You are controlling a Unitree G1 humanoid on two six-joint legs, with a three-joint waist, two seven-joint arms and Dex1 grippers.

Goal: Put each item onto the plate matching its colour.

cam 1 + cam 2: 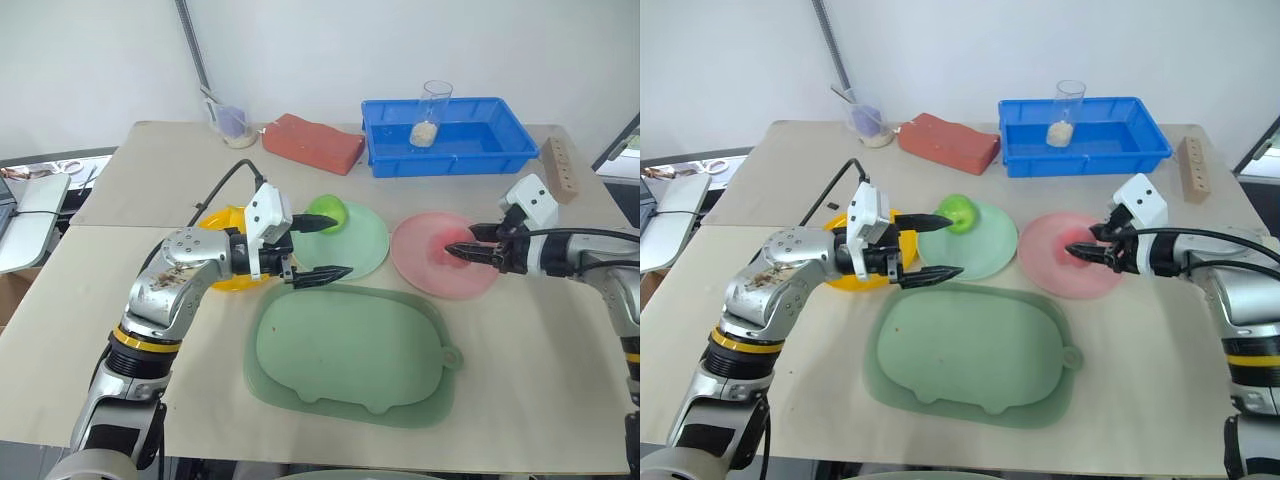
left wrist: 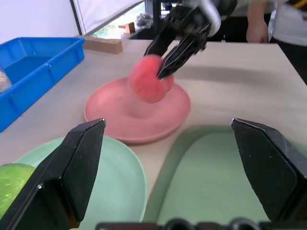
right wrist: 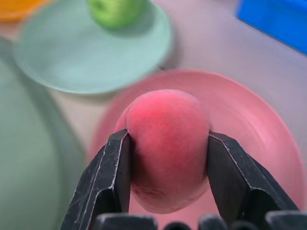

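Observation:
My right gripper (image 1: 457,250) is shut on the pink peach (image 3: 165,143) and holds it just above the pale pink plate (image 1: 430,275). The bright green apple (image 1: 327,212) lies on the mint green plate (image 1: 365,245), toward its far left rim. My left gripper (image 1: 343,247) is open and empty, pointing right over the near edge of the mint plate, its fingertips (image 2: 86,143) spread wide. My left forearm hides most of the yellow plate (image 1: 222,222).
A big dull green tray (image 1: 350,355) lies at the table's near middle. At the back stand a blue bin (image 1: 450,150) with a glass (image 1: 432,112) in it, a red block (image 1: 312,142), a small cup (image 1: 232,125) and a wooden block (image 1: 560,168).

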